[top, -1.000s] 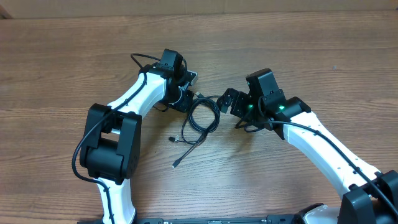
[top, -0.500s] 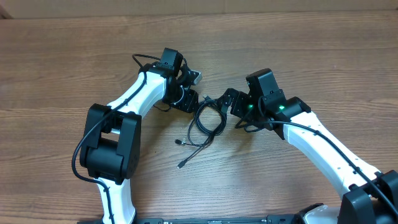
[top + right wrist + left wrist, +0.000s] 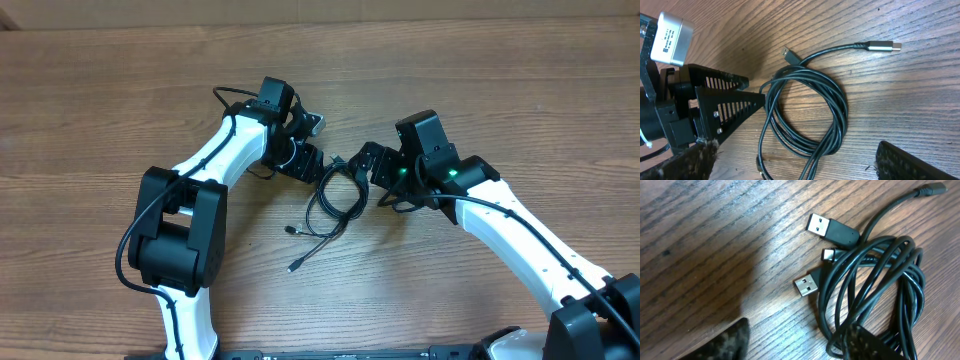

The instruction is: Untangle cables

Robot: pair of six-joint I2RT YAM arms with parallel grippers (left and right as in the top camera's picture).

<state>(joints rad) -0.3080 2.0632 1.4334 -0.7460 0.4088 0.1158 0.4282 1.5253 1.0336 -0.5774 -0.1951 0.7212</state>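
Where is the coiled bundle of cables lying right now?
In the overhead view the cables lie coiled mid-table between the left gripper and the right gripper, with two plug ends trailing toward the near edge.

bright, even light is falling on the wood table (image 3: 100,80); soft shadow is lying at left in left wrist view, w/ near fingertips (image 3: 730,340) showing blurry.

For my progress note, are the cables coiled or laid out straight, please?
Coiled: the cables overlap in one loop, with USB plugs poking out.
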